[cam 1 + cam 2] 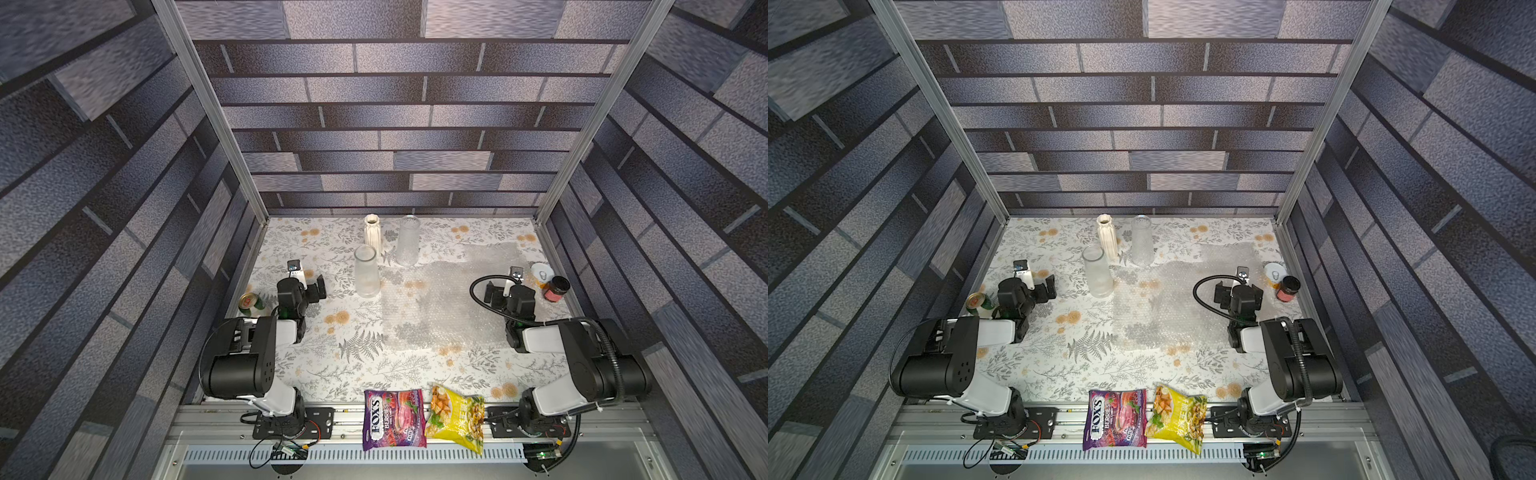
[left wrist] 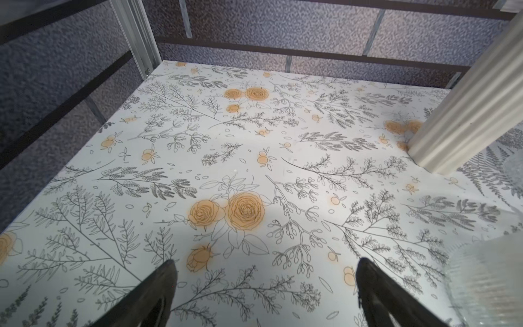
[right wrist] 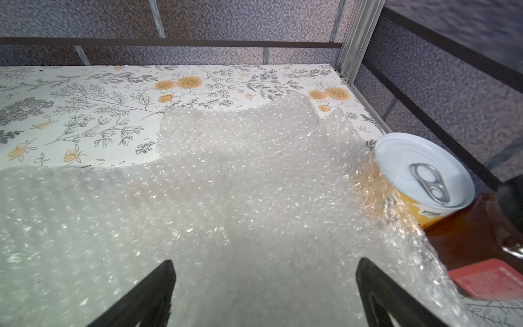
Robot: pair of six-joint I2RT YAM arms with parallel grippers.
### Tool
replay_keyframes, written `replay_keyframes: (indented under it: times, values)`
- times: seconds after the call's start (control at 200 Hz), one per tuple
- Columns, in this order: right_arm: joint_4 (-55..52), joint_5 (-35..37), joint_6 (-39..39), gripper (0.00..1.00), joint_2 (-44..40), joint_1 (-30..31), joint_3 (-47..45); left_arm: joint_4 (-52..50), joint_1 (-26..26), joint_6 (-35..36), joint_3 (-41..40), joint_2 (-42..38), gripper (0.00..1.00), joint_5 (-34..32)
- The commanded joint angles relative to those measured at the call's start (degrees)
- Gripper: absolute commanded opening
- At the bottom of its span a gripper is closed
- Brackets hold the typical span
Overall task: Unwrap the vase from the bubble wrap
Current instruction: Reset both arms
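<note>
We look down into a booth with grey brick-patterned walls and a white table point(image 1: 332, 365) printed with grey ferns and orange roses. The clear, whitish bubble wrap point(image 1: 436, 299) lies spread flat in overlapping sheets right of centre in both top views, and nothing is wrapped in it. The right wrist view shows its far edge point(image 3: 353, 158) curling up against a yellow can with a white pull-tab lid point(image 3: 424, 175). A dark jar with a red label point(image 1: 557, 289) stands just beside that can. The white ribbed ceramic vase point(image 1: 372, 232) stands upright and bare near the back wall, above centre. It sits between a tall clear textured cylinder point(image 1: 408, 240) and a shorter clear glass vase point(image 1: 366, 270). The left gripper point(image 2: 266, 266) hovers over bare table with its jaws spread wide and nothing between them. The right gripper point(image 3: 264, 264) is likewise wide apart and empty, directly over the bubble wrap. A green can point(image 1: 249, 302) stands at the table's left edge. A purple candy bag point(image 1: 392, 419) and a yellow snack bag point(image 1: 457, 417) lie at lower centre.
</note>
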Motion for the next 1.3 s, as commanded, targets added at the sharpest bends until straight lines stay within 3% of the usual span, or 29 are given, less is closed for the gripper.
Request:
replay_keyframes:
  times: [0.0, 0.145, 0.225, 0.521, 0.661, 0.842, 0.912, 0.957, 1.017, 1.082, 1.298]
  values:
    - [1.4, 0.2, 0.8, 1.00, 0.4, -0.6, 1.5, -2.8, 0.4, -1.2, 0.9, -0.3, 1.00, -1.5]
    - [5.6, 0.2, 1.0, 1.00, 0.1, -0.7, -0.8, 7.5, -1.4, 2.4, -4.7, -0.6, 1.00, 1.4]
    - [0.7, 0.2, 1.8, 1.00, -0.1, -1.2, 1.3, -2.9, 0.6, -0.1, 1.0, -0.3, 1.00, 1.9]
    - [1.3, -0.2, 1.3, 1.00, 0.3, -1.3, 1.5, -2.0, -0.1, -0.5, 0.8, 0.1, 1.00, -1.6]
    - [-0.7, -5.8, 0.1, 1.00, 0.3, -1.8, 2.6, -1.8, 1.9, -0.2, 0.6, 0.0, 1.00, 5.6]
    - [-0.7, -6.0, 0.1, 1.00, 0.4, -2.0, 2.5, -2.0, 1.3, -0.7, 0.7, 0.0, 1.00, 2.5]
    - [0.1, -6.5, -0.2, 1.00, 0.0, -2.0, 2.1, 1.4, 1.0, 2.6, -1.3, -0.5, 1.00, 9.6]
    - [0.2, -7.2, -0.4, 1.00, 0.3, -2.0, 2.0, 2.5, 1.0, 2.7, -2.0, -0.4, 1.00, 10.1]
    - [-1.3, -7.3, -0.3, 1.00, 0.3, -2.0, 2.7, -1.4, 2.9, -0.9, 0.4, -0.1, 1.00, 6.6]
    - [-1.2, -7.3, -0.3, 1.00, 0.3, -1.9, 2.7, -2.8, 1.2, -0.7, 1.0, 0.0, 1.00, 1.7]
    - [-0.1, -7.3, -0.5, 1.00, 0.0, -1.9, 2.0, -1.8, -0.3, -0.5, 0.8, 0.1, 1.00, -2.8]
